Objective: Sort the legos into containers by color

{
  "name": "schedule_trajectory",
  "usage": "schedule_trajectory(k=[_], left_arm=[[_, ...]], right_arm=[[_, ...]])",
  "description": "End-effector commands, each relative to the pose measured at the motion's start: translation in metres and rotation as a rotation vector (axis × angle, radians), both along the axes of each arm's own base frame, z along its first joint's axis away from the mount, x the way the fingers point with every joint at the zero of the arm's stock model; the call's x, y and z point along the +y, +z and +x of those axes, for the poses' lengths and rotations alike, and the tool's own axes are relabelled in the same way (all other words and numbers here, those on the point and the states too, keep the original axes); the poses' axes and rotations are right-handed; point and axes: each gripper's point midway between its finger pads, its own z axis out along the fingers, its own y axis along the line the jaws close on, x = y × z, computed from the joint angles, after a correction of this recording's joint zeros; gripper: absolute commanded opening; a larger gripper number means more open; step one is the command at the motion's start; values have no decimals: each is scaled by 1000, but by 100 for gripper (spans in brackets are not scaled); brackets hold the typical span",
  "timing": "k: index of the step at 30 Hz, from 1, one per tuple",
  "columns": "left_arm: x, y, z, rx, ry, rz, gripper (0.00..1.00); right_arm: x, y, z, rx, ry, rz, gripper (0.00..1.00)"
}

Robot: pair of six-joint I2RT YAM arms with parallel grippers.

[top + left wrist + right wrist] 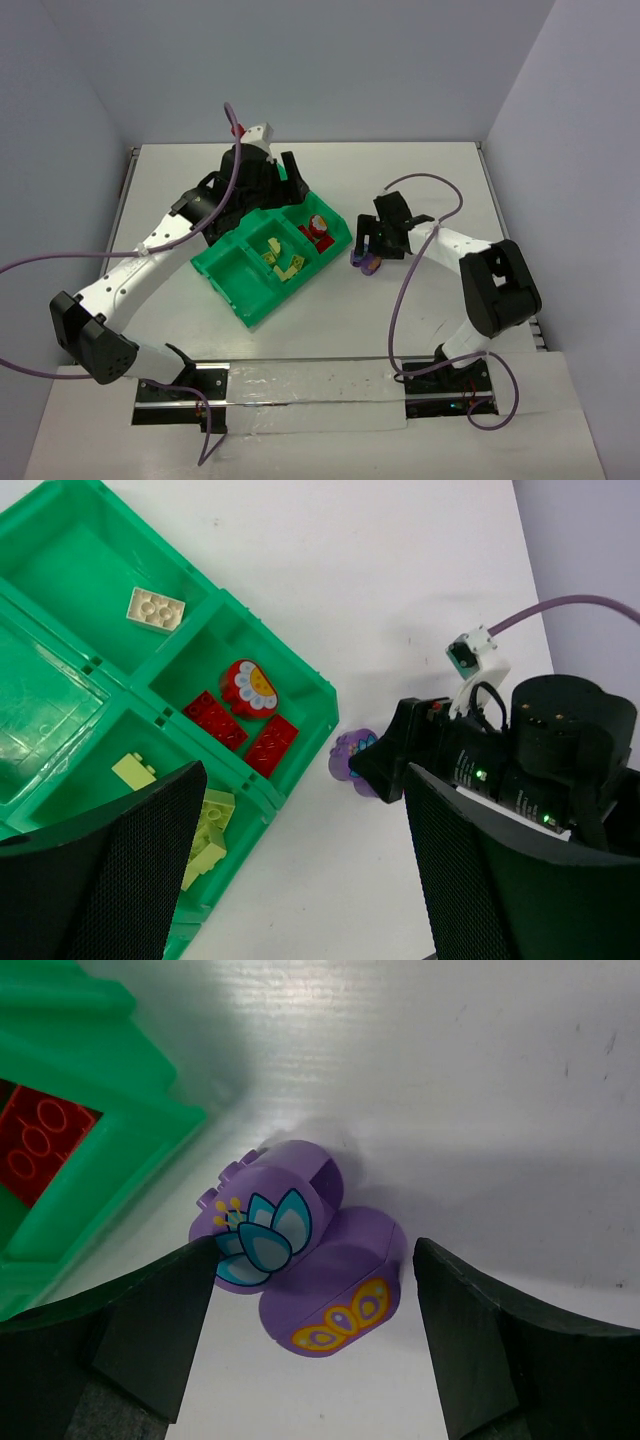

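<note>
Right wrist view has two purple legos (330,1270) lying together on the white tabletop (480,1080), just beside a corner of the green tray (120,1130), between the spread fingers of the empty right hand (312,1250). They look light, stiff and slick with rounded sides, so pinching the flatter faces seems safest. Over the tray the left hand (302,800) hangs open; the tabletop is smooth and pale walls (300,60) close it in
</note>
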Motion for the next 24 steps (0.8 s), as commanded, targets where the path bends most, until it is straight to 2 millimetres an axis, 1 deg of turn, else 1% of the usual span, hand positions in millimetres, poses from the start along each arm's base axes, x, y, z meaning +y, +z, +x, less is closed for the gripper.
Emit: schedule_trajectory(k=[1, 3, 5, 8, 9, 10, 13, 14, 19, 22, 24], left_arm=[[2, 4, -5, -22, -21, 8, 87], [1, 0, -5, -19, -22, 12, 86], [1, -5, -4, -8, -21, 21, 86], [0, -12, -3, 3, -22, 26, 86], [-1, -13, -4, 4, -26, 24, 86], [-2, -14, -4, 6, -30, 23, 86], [-4, -16, -3, 13, -35, 25, 85], [-4, -17, -3, 16, -37, 28, 85], [-4, -17, -4, 17, -39, 31, 85], [-2, -17, -4, 19, -35, 36, 85], [-1, -17, -5, 17, -32, 37, 85]], right_arm=[[3, 11, 22, -87, -17, 8, 86], [4, 5, 13, -70, -12, 13, 86], [9, 5, 6, -81, 4, 31, 86], [24, 0, -13, -70, 65, 75, 86], [29, -3, -18, -67, 87, 76, 86], [38, -5, -28, -61, 120, 69, 86], [50, -11, -45, -45, 161, 42, 86], [52, -11, -47, -52, 165, 34, 86], [44, -18, -46, -41, 116, -29, 86], [46, -19, -45, -35, 128, -55, 86], [51, -16, -48, -40, 154, -58, 87]])
